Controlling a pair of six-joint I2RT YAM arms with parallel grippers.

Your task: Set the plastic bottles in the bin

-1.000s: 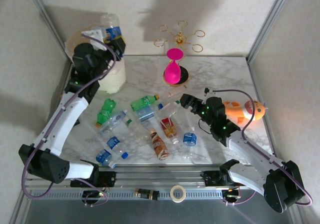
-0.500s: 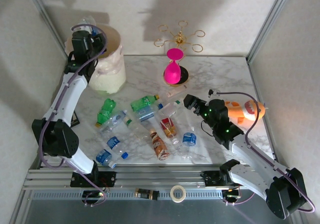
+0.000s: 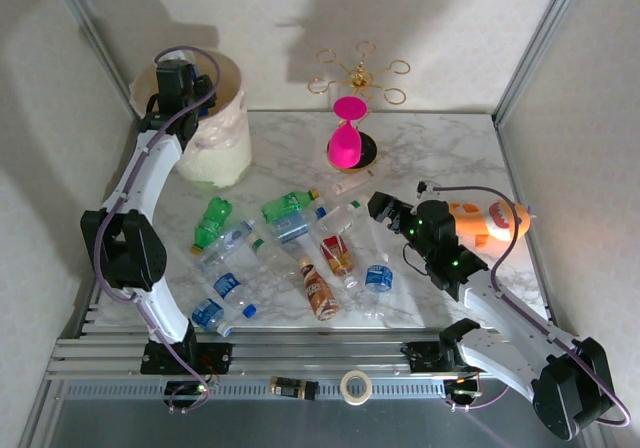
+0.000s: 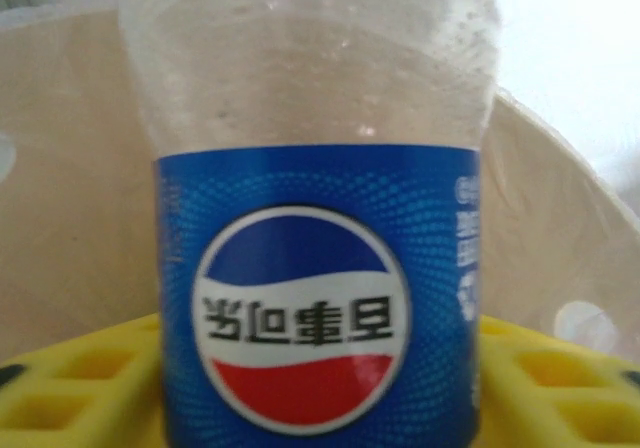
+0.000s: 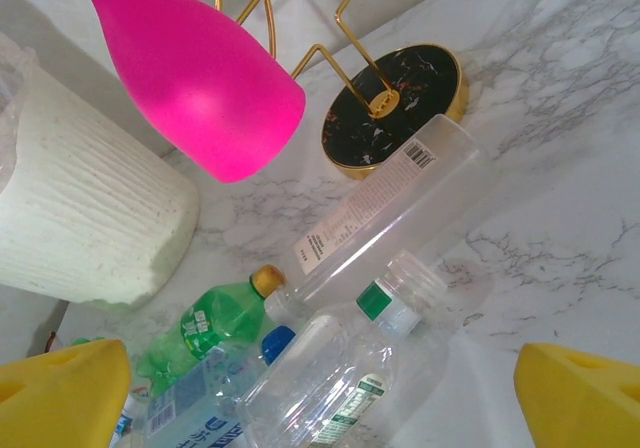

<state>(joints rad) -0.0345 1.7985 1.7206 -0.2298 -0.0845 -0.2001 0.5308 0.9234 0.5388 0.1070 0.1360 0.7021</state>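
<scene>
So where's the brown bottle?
In the top view, the brown bottle lies near the front edge of the table, about halfway across. It is just left of the red-labelled bottle and a blue-labelled bottle.

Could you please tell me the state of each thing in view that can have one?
Bin: upright, bag-lined.
Pepsi bottle: looks empty.
Left gripper: over the bin, jaws either side of the Pepsi bottle; grip unclear.
Right gripper: open, empty.
Bottles on the table: lying down, not yet binned.
Pink goblet: hanging upside down.

cream bin [image 3: 218, 166], blue-labelled clear bottle [image 4: 320, 298], green bottle [image 3: 211, 220], grey-veined white marble table [image 3: 440, 158]
</scene>
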